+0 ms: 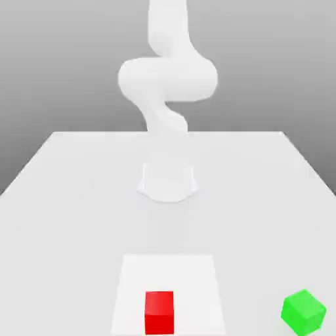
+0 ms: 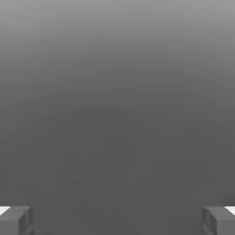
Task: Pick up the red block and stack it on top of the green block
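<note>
In the exterior view, the red block [image 1: 159, 312] is sitting nearest the camera on a lighter square patch [image 1: 168, 275] of the white table [image 1: 65, 197], with its faces squared to the patch edges. The green block [image 1: 304, 311] is resting well apart from it toward the exterior view's right, turned at an angle and lying off the patch. Farther back, the arm [image 1: 167, 79] is rising from its round base [image 1: 168, 182] near the table's middle. In the hand view, the gripper [image 2: 117, 220] is facing a plain grey background; its two fingers [image 2: 16, 220] are standing wide apart and are gripping nothing.
</note>
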